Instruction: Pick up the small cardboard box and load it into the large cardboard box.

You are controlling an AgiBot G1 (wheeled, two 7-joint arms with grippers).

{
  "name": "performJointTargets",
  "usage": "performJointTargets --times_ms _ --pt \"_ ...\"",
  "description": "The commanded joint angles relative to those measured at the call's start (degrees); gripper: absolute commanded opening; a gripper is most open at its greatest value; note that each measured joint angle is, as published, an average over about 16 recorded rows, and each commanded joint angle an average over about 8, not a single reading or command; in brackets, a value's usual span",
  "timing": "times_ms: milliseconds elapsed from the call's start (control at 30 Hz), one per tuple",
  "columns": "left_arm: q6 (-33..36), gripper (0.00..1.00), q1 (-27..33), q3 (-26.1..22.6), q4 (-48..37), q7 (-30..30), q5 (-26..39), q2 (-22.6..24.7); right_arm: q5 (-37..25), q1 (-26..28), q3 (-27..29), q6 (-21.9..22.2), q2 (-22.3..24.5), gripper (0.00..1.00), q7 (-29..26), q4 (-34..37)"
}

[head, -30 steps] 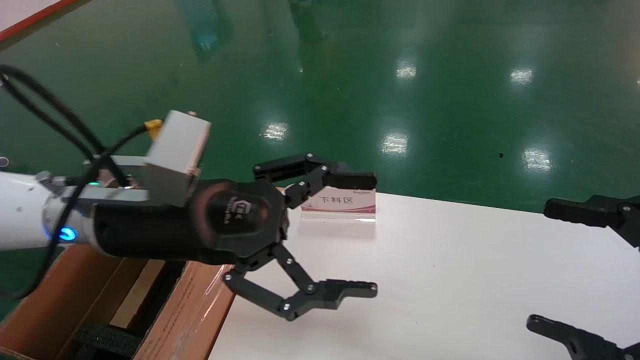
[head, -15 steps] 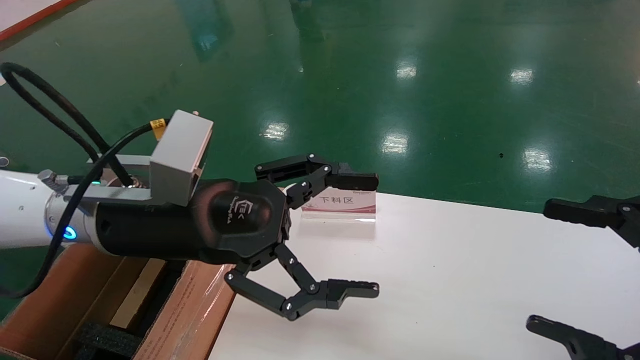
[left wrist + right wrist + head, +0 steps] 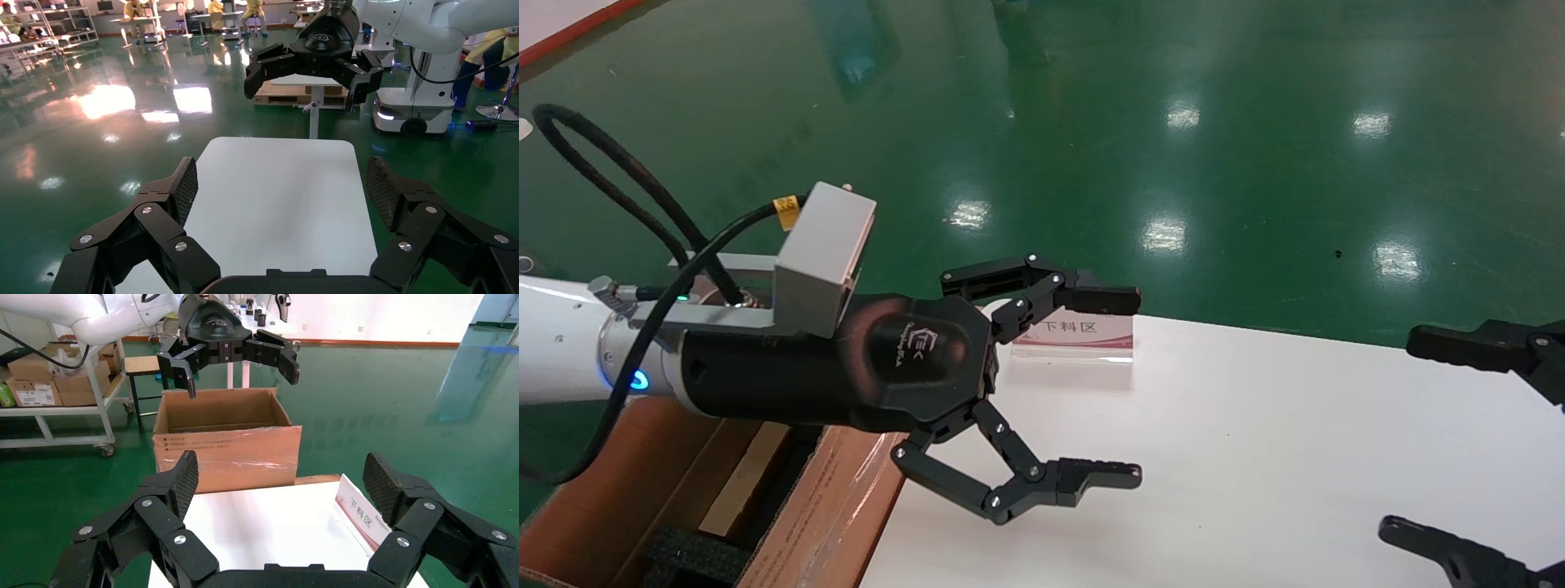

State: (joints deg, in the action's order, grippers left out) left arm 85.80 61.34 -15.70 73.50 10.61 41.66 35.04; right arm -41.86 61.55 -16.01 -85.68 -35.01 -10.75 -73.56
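We find the left gripper (image 3: 1120, 388) above the white worktop (image 3: 1254, 457), jaws wide and empty, beside the large cardboard box (image 3: 838, 506); right gripper (image 3: 1434, 441) likewise open; the small box is unseen.

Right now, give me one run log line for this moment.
left gripper: open, empty, above table | right gripper: open, empty | small cardboard box: not visible on table | large cardboard box: open
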Motion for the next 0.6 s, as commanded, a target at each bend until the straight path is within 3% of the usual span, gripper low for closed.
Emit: performJointTargets --times_ms 33,600 --pt "0.0 1.00 0.1 -0.1 0.0 0.0 0.0 0.0 0.0 0.0 0.0 0.0 0.0 1.00 0.0 0.0" --pt "-0.1 1.00 0.2 -0.3 0.0 0.1 0.1 0.0 0.0 0.0 0.0 0.0 0.0 1.00 0.0 0.0"
